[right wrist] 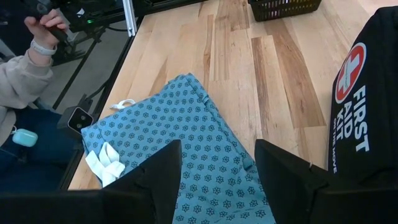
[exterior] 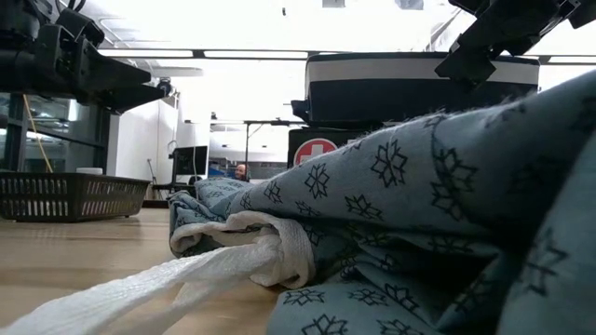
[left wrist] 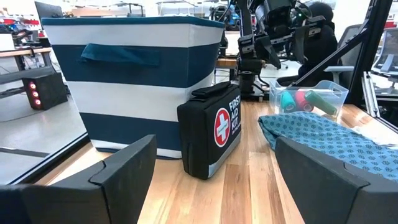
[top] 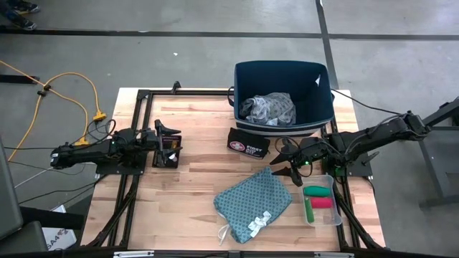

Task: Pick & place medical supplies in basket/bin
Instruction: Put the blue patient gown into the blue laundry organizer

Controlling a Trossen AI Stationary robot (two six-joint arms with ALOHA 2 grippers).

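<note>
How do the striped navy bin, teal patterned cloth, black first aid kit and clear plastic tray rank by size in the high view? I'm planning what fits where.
Largest to smallest:
1. Striped navy fabric bin
2. Teal patterned folded cloth, close to the bin in spread, so that order is unsure
3. Clear plastic tray
4. Black first aid kit, close to the tray
</note>
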